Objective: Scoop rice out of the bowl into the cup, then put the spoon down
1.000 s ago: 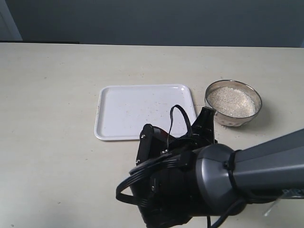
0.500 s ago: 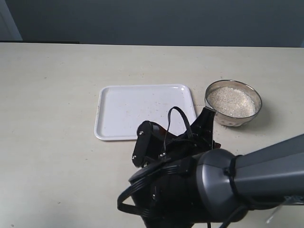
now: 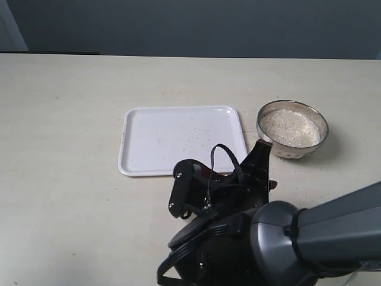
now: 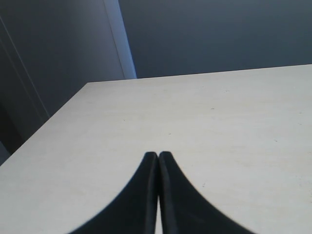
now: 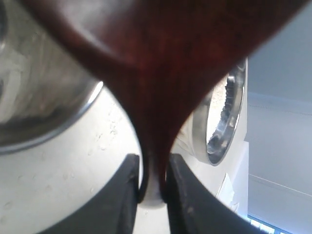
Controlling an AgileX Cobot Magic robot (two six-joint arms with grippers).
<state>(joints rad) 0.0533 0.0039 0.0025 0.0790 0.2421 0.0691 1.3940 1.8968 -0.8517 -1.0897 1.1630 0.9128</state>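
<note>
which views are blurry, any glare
Right wrist view: the spoon sits close to the lens, a large dark red blur, and the cup shows smeared bright reflections. Exterior view: the right arm looms soft in the foreground; the bowl is sharper. Left wrist view: evenly lit, no glare.

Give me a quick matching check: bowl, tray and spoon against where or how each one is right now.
Things: 1 bowl; 2 tray; 3 spoon.
States: A pinched between the jaws of the right gripper; B white, flat on the table, left of the bowl in the exterior view; C holding the rice.
Pairs: 1-C, 2-B, 3-A.
</note>
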